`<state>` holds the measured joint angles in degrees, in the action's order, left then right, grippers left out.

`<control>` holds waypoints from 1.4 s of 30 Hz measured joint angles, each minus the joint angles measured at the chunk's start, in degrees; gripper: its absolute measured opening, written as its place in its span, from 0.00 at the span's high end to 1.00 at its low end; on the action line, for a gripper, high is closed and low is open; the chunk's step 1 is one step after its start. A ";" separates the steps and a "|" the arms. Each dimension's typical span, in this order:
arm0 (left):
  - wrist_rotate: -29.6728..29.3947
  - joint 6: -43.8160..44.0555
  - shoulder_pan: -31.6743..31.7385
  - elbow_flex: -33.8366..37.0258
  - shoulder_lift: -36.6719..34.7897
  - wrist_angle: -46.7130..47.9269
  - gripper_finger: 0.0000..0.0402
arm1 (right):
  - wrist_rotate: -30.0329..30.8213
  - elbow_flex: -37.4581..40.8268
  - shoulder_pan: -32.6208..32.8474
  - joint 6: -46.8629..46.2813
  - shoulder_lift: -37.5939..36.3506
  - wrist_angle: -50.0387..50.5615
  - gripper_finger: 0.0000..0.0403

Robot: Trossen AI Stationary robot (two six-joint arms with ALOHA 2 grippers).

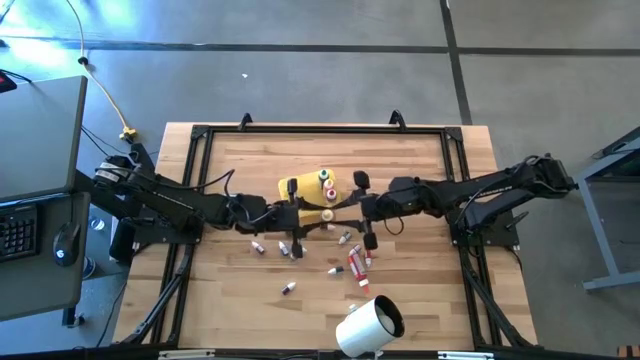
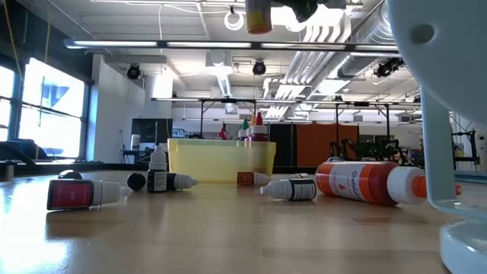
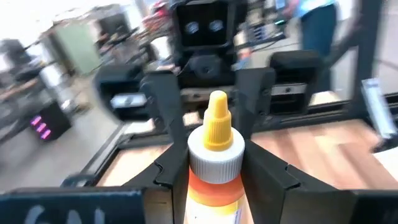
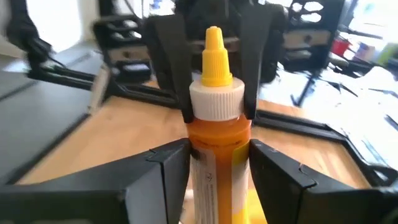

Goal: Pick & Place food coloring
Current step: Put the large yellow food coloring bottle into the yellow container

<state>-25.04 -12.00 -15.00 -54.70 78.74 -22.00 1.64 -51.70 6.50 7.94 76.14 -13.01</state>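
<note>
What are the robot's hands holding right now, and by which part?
Both hold one orange dropper bottle with a yellow tip: the right hand by its body, the left hand around its white collar.

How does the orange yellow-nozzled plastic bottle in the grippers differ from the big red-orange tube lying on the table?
The orange bottle is upright in the air, held by the left gripper and right gripper; the red-orange tube lies on its side on the table, untouched. The bottle's tip is yellow, the tube's orange. Both have white collars.
</note>
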 joint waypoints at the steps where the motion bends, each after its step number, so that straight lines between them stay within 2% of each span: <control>1: -2.22 1.03 -0.02 0.02 0.02 0.44 0.72 | 1.07 -0.08 0.00 -0.08 0.00 1.46 0.62; 6: -11.01 2.05 0.04 0.07 0.00 1.45 0.72 | 11.36 0.02 0.03 -0.33 0.02 10.79 0.62; 9: -11.60 2.19 0.02 0.07 0.00 1.68 0.72 | 17.89 0.02 0.00 -0.48 0.00 16.45 0.62; 12: -12.92 2.21 0.02 0.07 0.00 3.34 0.72 | 20.44 0.13 -0.02 -2.48 0.02 20.40 0.62; 15: -18.89 2.60 0.31 0.07 -0.04 6.08 0.72 | 21.31 0.13 0.03 -5.49 0.02 23.00 0.62; 17: -21.28 6.16 1.58 0.04 -0.04 9.71 0.72 | 21.03 0.13 0.04 -8.09 0.02 23.96 0.62; 21: -18.41 19.27 6.81 -0.01 1.71 20.77 0.72 | 19.40 0.13 0.00 -10.91 0.02 23.91 0.62; 23: -16.10 22.78 9.78 0.09 3.79 23.13 0.72 | 18.89 0.13 0.00 -10.96 0.02 23.92 0.62; 29: -5.36 24.47 17.05 0.00 10.03 18.79 0.72 | 18.78 0.13 0.00 -11.91 0.02 24.32 0.62; 34: -4.87 26.02 18.89 0.07 12.04 20.53 0.72 | 16.81 0.13 0.00 -14.55 0.02 25.95 0.62; 37: -4.89 25.55 18.52 0.07 9.44 22.03 0.72 | 15.80 0.13 0.01 -14.55 0.02 27.56 0.62; 42: -6.65 20.67 16.89 0.02 -2.13 26.34 0.72 | 15.77 0.13 0.02 -14.62 0.02 28.78 0.62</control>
<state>-31.69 8.67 1.89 -54.68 76.61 4.34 17.41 -51.57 6.52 -6.68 76.16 15.77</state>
